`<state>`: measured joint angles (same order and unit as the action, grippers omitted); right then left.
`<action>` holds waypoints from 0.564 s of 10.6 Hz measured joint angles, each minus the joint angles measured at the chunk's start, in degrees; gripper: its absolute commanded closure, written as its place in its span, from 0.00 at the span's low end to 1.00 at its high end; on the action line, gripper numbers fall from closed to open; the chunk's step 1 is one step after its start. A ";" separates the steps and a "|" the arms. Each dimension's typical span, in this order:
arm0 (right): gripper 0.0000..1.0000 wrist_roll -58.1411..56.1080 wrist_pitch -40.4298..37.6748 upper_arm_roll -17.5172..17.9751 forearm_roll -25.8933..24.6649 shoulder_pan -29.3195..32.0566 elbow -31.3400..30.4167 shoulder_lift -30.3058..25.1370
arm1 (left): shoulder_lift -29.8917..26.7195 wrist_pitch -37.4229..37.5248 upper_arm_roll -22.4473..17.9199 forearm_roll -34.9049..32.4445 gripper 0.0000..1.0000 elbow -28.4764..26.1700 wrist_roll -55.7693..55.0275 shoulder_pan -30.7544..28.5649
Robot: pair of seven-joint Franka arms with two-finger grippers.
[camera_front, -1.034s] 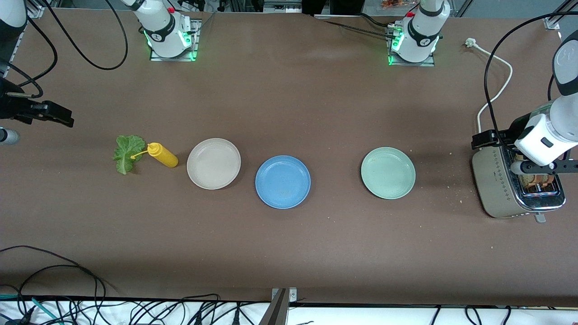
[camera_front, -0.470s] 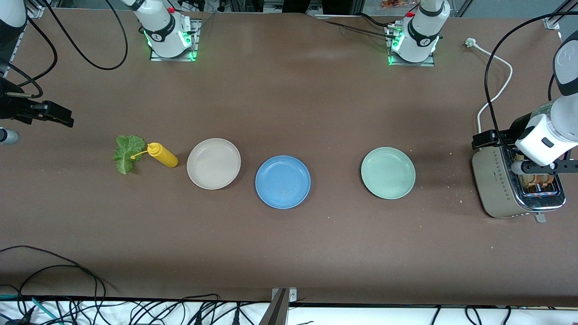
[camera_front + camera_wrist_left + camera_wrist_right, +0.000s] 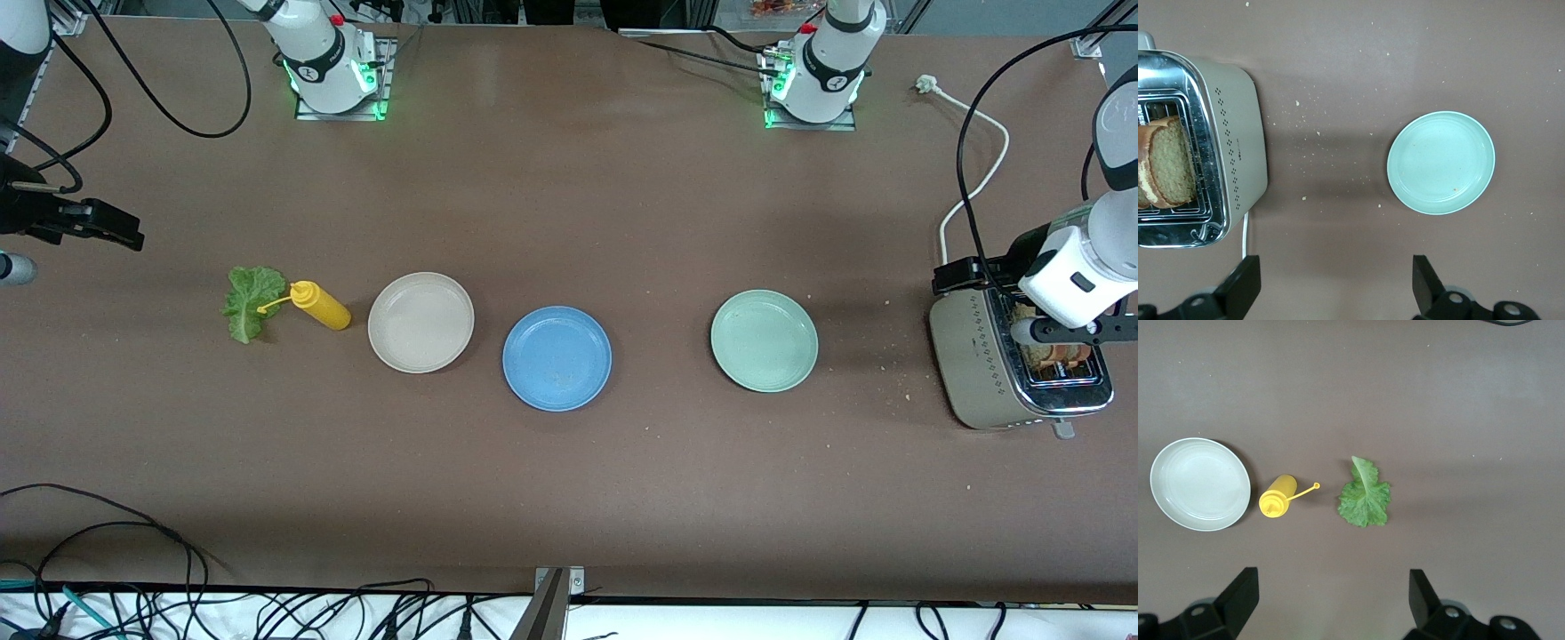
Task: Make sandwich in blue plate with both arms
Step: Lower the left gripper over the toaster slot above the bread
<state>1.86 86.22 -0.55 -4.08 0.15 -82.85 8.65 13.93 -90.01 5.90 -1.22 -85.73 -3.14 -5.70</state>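
So my brown tabletop (image 3: 569,196) has a medium-blue round plate (image 3: 556,357), a beige plate (image 3: 420,322) and a pale green plate (image 3: 764,340). Bright yellow squeeze bottle (image 3: 321,305), ruffled green lettuce leaf (image 3: 250,303), silver toaster with dotted diamond patterning (image 3: 987,364), tan bread with darker crust (image 3: 1166,162).

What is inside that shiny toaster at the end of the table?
Brown bread slices stand in the slots of the silver metal toaster. Their lower parts are hidden inside, and the left arm covers part of the slots from the front.

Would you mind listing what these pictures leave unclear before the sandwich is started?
- Toaster, front view: the left arm covers part of its slots, so the bread count is uncertain.
- Left wrist view: the picture's edge cuts off the toaster and bread.
- Right hand, front view: the arm above it runs off the edge.
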 measured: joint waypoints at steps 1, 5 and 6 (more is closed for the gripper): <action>0.00 0.01 0.00 -0.01 0.00 0.04 0.00 0.00 | 0.01 0.00 0.00 0.00 0.00 -0.01 0.00 -0.04; 0.00 0.01 0.00 -0.01 0.00 0.31 0.00 0.00 | 0.08 0.00 -0.08 0.00 0.00 -0.03 0.00 -0.36; 0.00 0.01 0.00 -0.01 0.00 0.31 0.00 0.00 | 0.09 0.00 -0.22 0.00 0.00 -0.03 0.00 -0.63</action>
<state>1.87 86.22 -0.56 -4.08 0.47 -82.85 8.65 14.02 -90.01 5.69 -1.23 -85.76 -3.14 -6.34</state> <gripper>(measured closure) 0.000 0.000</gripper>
